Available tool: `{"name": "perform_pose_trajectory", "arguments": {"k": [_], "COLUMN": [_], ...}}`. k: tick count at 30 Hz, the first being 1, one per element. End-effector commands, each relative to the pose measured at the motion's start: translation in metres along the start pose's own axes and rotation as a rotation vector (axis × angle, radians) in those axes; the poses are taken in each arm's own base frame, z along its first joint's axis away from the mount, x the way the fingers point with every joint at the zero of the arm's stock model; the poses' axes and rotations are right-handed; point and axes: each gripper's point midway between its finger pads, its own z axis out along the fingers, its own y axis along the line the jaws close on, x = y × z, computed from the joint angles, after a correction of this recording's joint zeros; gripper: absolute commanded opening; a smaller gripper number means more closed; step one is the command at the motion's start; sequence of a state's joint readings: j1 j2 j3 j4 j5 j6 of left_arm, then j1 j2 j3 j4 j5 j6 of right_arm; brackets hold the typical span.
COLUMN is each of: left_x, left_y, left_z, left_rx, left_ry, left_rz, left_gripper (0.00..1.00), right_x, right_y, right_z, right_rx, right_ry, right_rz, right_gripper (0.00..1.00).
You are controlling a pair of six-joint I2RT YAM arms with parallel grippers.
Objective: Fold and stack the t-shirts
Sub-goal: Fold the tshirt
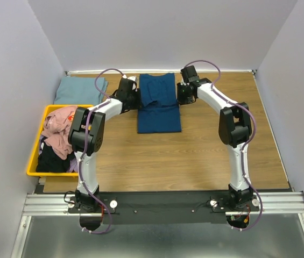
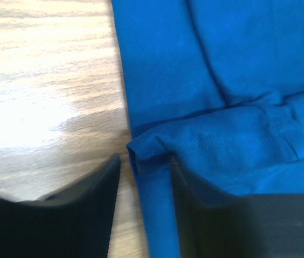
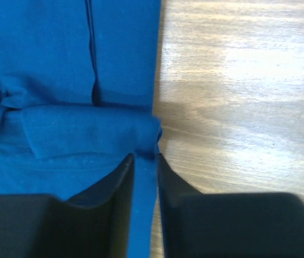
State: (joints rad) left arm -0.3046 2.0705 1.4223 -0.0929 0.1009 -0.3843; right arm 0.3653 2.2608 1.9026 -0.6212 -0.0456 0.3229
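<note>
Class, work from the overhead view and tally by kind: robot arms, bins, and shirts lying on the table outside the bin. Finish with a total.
Robot arms: 2 (left arm, right arm)
Bins: 1 (yellow bin)
Shirts outside the bin: 2 (navy shirt, grey-blue shirt)
Total: 5

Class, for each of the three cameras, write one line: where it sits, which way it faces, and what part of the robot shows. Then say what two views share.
Top external: above and behind the bases, looking down at the table; the left arm and right arm show whole.
Left wrist: on the left arm, facing down at the navy t-shirt, its left edge; the left gripper shows.
Right wrist: on the right arm, facing down at the shirt's right edge; the right gripper shows.
Shared: both wrist views show that shirt and wood.
</note>
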Motion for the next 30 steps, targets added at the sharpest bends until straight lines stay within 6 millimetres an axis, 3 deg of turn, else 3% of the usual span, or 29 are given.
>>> {"name": "perform_pose_trajectory", "arguments": {"k": [1, 4, 5, 8, 9, 10, 13, 16, 19, 20, 30], "left_x": [-0.04, -0.057, -0.056, -0.043, -0.026, -0.017, 0.015, 0.048, 0.06, 0.074, 0.12], "left_y": [-0.005, -0.013, -0.018, -0.025, -0.032, -0.036, -0.055, -0.068, -0.085, -0.081, -0.057], "left_z": [-0.032, -0.068, -0.074, -0.093, -0.092, -0.093, -0.089, -0.07, -0.06, -0.053, -0.038], "left_rx": [-0.01, -0.013, -0.011, -0.032, -0.021, -0.013, 0.027, 0.033, 0.069, 0.054, -0.032], "left_ry": [-0.13, -0.203, -0.209, -0.218, -0.188, -0.167, -0.089, 0.005, 0.067, 0.119, 0.289], "left_rz": [0.004, -0.006, -0.002, -0.011, -0.013, -0.014, -0.002, 0.033, 0.067, 0.078, 0.123], "left_gripper": [0.54, 0.54, 0.54, 0.52, 0.47, 0.45, 0.33, 0.32, 0.32, 0.32, 0.31], "right_x": [-0.023, -0.024, -0.034, -0.014, -0.019, -0.007, 0.0, 0.007, 0.008, 0.008, 0.012], "right_y": [-0.001, 0.008, 0.016, 0.034, 0.046, 0.053, 0.071, 0.082, 0.089, 0.092, 0.099], "right_z": [-0.021, -0.04, -0.054, -0.055, -0.06, -0.054, -0.046, -0.031, -0.019, -0.016, 0.021], "right_rx": [0.016, -0.005, -0.029, -0.109, -0.157, -0.174, -0.211, -0.235, -0.263, -0.269, -0.29], "right_ry": [-0.087, -0.125, -0.179, -0.168, -0.2, -0.179, -0.179, -0.164, -0.162, -0.162, -0.142], "right_rz": [-0.018, -0.011, -0.01, -0.003, -0.003, 0.002, -0.004, 0.002, 0.011, 0.012, 0.014], "right_gripper": [0.35, 0.37, 0.37, 0.32, 0.31, 0.29, 0.28, 0.28, 0.28, 0.27, 0.25]}}
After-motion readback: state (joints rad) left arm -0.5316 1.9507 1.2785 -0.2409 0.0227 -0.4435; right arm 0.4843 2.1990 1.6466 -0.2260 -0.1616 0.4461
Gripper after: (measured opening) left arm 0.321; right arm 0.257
